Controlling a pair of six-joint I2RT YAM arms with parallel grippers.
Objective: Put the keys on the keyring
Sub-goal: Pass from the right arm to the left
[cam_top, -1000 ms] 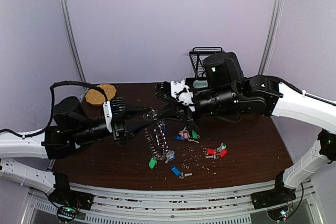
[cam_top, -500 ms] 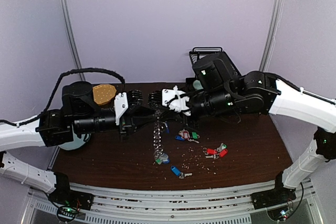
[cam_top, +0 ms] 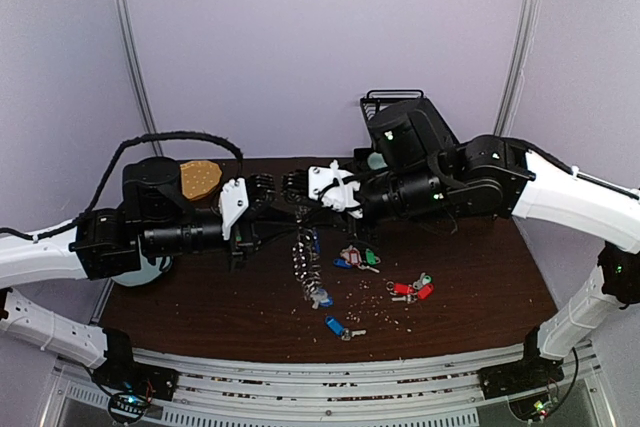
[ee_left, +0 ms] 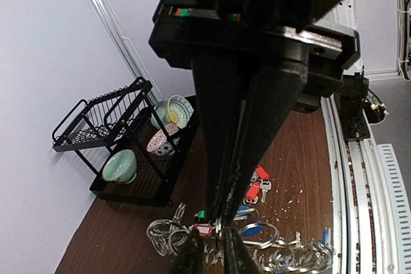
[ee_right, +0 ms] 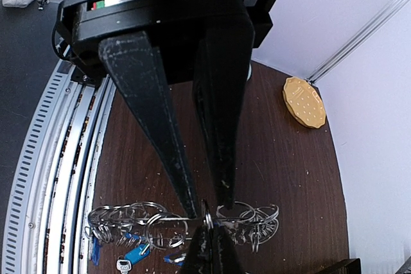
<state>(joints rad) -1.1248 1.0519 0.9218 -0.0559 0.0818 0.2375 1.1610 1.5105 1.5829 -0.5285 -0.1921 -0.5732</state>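
keyring (cam_top: 305, 255) top raised off desk (cam_top: 470, 282) | clamped by fully closed right end effector (ee_right: 205, 215) | pinched by nearly closed left end effector (ee_left: 220, 224)

Both arms reach inward over the desk, forearms nearly level, so the two hands meet tip to tip. The left arm (cam_top: 60, 252) comes in from the left with its wrist (cam_top: 185, 232) stretched straight behind the hand. The right arm (cam_top: 570, 192) bends at the elbow, and its wrist (cam_top: 420, 192) lies in line with its hand. The right hand (ee_right: 207, 210) has its fingers (ee_right: 221, 158) pressed together on a ring of the keyring (cam_top: 305, 257). The left hand (ee_left: 221, 221) faces it, fingers (ee_left: 215, 158) drawn nearly together. Whether they pinch the ring just past their tips is unclear.
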